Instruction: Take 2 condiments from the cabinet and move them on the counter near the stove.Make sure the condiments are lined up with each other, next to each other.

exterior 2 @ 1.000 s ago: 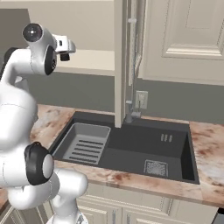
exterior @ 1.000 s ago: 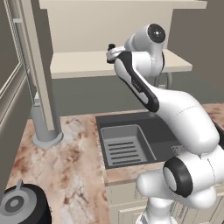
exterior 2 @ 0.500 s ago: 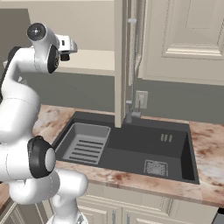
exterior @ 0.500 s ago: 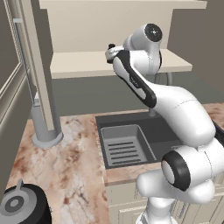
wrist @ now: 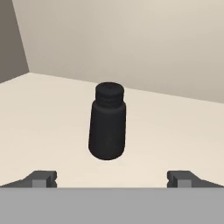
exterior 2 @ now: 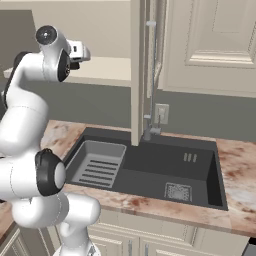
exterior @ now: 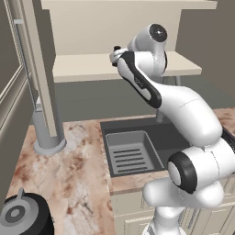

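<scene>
My gripper (wrist: 112,178) is spread wide, fingertips apart. The black shaker bottle (wrist: 107,127) stands upright on the cabinet shelf (wrist: 48,118), straight ahead and centred between them, not yet touched. It looks light, rigid and smooth-sided, so I'd pinch its straight body below the cap.

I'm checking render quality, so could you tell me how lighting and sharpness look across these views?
Hand view: black shaker slightly soft-edged, with almost no shadow on the cabinet shelf. Left base view: even light, no glare on the counter. Right base view: sink evenly lit, crisp.
</scene>
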Robot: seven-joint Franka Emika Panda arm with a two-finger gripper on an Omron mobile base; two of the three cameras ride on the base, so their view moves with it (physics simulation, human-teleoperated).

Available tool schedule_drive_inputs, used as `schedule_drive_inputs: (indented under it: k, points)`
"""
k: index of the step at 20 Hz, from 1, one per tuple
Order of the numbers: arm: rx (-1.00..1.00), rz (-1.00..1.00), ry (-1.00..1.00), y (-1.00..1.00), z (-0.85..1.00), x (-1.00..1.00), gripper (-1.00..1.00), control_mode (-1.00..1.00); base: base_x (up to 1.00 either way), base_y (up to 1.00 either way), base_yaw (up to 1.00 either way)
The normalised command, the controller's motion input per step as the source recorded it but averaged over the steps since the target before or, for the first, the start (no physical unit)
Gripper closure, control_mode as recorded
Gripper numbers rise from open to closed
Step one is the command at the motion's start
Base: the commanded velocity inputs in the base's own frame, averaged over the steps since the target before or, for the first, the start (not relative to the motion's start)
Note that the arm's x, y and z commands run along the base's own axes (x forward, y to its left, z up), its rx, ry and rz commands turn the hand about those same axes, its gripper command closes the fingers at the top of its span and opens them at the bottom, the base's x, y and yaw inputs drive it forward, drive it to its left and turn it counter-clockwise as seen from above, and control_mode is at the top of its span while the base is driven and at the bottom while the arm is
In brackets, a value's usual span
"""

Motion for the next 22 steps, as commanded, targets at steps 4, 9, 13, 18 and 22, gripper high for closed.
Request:
schedule_drive_inputs:
  k: [4, 9, 13, 18, 22]
  points:
    - [0.0, 0.0, 0.01, 0.02, 0.0, 0.11, -1.0, -1.0, 0.0, 0.0, 0.0]
    - [0.0, 0.0, 0.0, 0.05, -0.04, 0.08, -1.0, -1.0, 0.0, 0.0, 0.0]
    - [0.0, 0.0, 0.0, 0.04, -0.02, 0.01, -1.0, -1.0, 0.0, 0.0, 0.0]
    - [0.0, 0.0, 0.0, 0.04, -0.02, 0.02, -1.0, -1.0, 0.0, 0.0, 0.0]
    - [0.0, 0.0, 0.0, 0.02, -0.02, 0.09, -1.0, -1.0, 0.0, 0.0, 0.0]
